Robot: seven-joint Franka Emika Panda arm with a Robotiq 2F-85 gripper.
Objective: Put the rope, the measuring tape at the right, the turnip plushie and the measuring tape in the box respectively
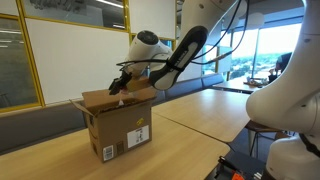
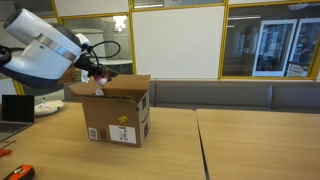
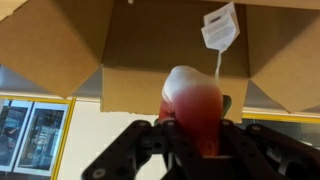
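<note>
Exterior view. We see a brown cardboard box (image 1: 118,128) standing on the wooden bench (image 1: 200,115) with its top flaps raised. The arm (image 1: 180,55) reaches in from the right. Its fingers (image 1: 121,81) hang just over the open top. What they carry is too small to tell here.

Exterior view, opposite angle. The box (image 2: 118,115) sits near the bench edge, its label facing us. The fingers (image 2: 95,72) are above the box's left rear flap and hold a small red-and-white object, the turnip plushie (image 2: 98,76).

Wrist view. We note the fingers (image 3: 150,145) clenched on the turnip plushie (image 3: 195,100), which is pink with a pale tip. A white tag (image 3: 220,28) dangles from it on a thin string. Cardboard flaps (image 3: 45,45) frame the plushie on both sides. The plushie is above the box, not resting in it.
</note>
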